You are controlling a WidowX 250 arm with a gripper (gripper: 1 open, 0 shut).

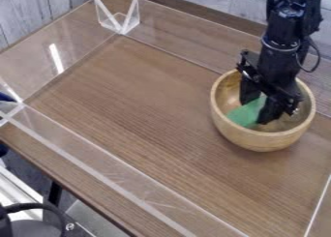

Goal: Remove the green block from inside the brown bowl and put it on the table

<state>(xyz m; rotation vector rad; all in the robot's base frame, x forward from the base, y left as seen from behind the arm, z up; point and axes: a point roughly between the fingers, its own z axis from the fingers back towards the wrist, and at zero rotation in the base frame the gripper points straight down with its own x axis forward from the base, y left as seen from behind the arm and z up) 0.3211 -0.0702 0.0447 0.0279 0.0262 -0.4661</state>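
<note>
- Green block (250,112) sits down inside the brown bowl (230,126), at the right side of the surface (142,115).
- Gripper (272,105) points straight down into the bowl, fingers clamped on the block.
- Black arm hides the bowl's far rim.
- Clear acrylic walls (77,168) edge the surface; a small clear stand (118,17) sits far left.

Arm (287,28) was all black, matte, built from chunky stacked segments that narrowed toward the wrist. A thin black cable ran loose along its right side. Gripper (268,98) was black too: a boxy body with two slim fingers (249,86). Screws or markings were too small to make out.
</note>
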